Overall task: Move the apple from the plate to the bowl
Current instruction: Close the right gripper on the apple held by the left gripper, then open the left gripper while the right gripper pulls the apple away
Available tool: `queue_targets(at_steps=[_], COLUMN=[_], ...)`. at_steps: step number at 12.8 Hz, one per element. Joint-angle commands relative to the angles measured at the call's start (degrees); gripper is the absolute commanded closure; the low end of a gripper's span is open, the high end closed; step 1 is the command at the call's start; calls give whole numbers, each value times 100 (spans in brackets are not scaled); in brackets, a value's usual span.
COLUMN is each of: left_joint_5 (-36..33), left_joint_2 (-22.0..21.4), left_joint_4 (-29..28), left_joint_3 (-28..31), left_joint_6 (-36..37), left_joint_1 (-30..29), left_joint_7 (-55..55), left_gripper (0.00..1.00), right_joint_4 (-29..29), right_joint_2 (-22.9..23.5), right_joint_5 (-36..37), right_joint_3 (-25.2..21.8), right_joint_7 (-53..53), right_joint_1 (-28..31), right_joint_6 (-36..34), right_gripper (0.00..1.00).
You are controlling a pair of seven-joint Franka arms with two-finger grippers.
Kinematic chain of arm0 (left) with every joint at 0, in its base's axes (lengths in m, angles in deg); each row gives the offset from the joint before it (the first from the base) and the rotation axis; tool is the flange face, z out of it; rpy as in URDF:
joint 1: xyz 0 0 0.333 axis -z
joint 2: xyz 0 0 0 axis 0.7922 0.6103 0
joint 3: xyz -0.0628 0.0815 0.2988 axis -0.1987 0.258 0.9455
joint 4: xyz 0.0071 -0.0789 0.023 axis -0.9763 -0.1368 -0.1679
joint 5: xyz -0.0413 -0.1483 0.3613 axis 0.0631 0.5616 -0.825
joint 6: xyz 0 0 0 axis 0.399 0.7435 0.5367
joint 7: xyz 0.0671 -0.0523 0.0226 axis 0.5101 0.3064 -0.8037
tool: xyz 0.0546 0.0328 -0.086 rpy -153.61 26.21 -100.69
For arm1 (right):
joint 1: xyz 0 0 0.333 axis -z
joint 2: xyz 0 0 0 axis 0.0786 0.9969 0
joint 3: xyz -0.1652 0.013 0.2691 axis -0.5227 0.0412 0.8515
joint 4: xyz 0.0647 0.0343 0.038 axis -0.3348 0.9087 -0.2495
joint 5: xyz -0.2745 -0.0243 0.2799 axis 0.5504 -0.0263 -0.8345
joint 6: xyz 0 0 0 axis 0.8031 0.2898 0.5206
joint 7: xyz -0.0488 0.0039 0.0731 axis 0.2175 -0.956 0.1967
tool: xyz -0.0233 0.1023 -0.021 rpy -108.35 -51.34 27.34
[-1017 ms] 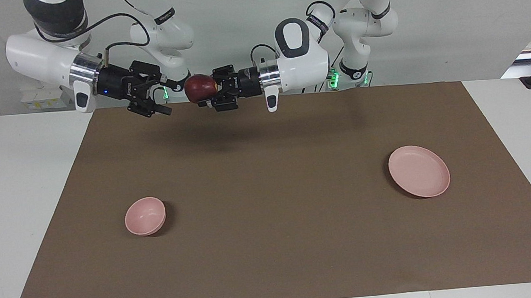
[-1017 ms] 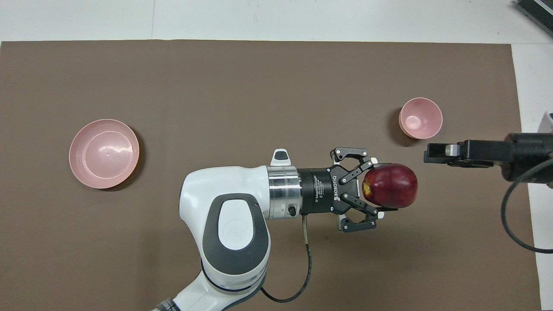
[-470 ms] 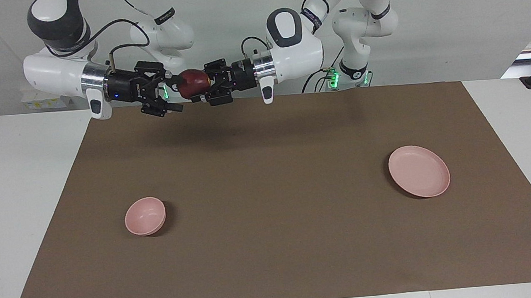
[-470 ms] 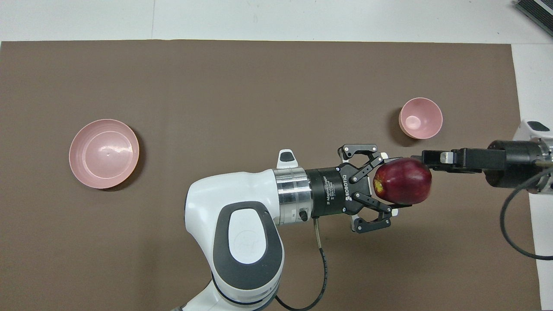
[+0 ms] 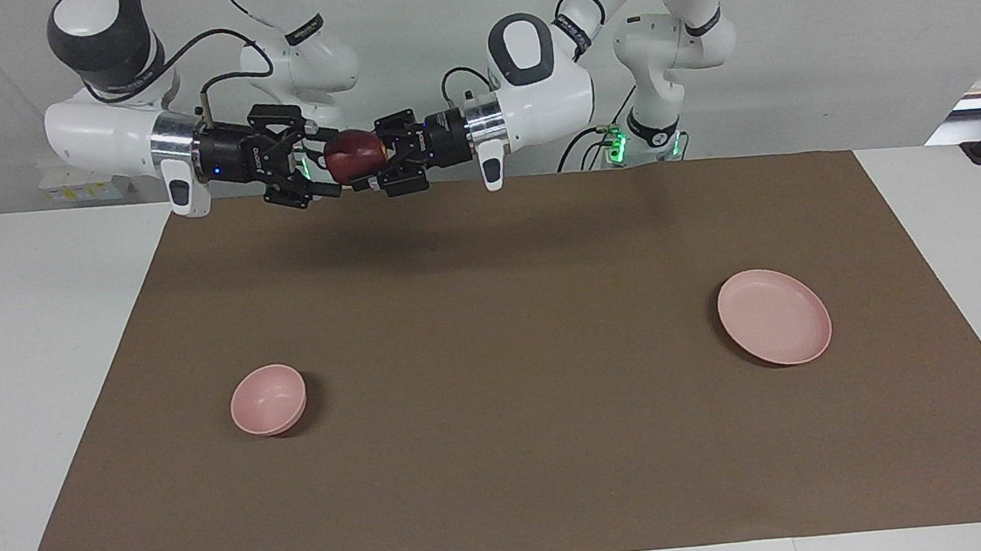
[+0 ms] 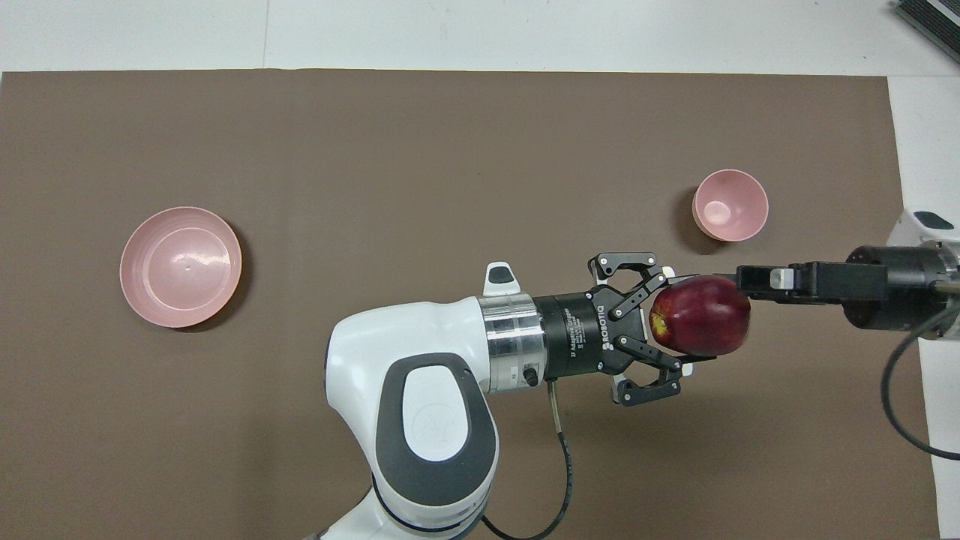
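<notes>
Overhead view shows a mid-air handover above the table [image 6: 450, 150]: the left tool [image 6: 679, 330] clenches the apple [image 6: 701, 326], the right tool [image 6: 739, 289] stands released around it from three o'clock and should next close before carrying to the bowl [image 6: 730, 205], the plate [image 6: 181, 267] being bare.

Dk red apple [image 6: 701, 325], pink bowl [image 6: 730, 205] & plate [image 6: 181, 267], brown mat [image 6: 450, 150].

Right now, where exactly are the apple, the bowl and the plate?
apple [image 6: 701, 326]: overhead view, on its dark red top side.
bowl [image 5: 266, 402]: facing view, on its pink inner wall.
plate [image 5: 774, 316]: facing view, on its bare flat middle.
</notes>
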Motion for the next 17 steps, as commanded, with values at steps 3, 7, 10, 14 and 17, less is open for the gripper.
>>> queue_targets(at_steps=[3, 7, 10, 14, 17], left_joint_5=[119, 101, 101, 92, 92], left_joint_2=[225, 234, 234, 234, 234], left_joint_4=[392, 418, 418, 418, 418], left_joint_3=[40, 40, 40, 40, 40], left_joint_6=[-455, -473, -473, -473, -473], left_joint_1=[340, 340, 340, 340, 340], left_joint_7=[65, 65, 65, 65, 65], left_gripper=[100, 100, 100, 100, 100], right_joint_4=[192, 253, 280, 280, 280], right_joint_2=[-159, -176, -212, -212, -212], right_joint_5=[-86, -68, -51, 99, 117], right_joint_3=[29, 46, 38, 38, 38], right_joint_7=[-99, -380, -591, -557, -531], right_joint_1=[17, 8, -36, -19, 34], right_joint_6=[144, 74, -75, -84, -75], right_gripper=[0, 0, 0, 0, 76])
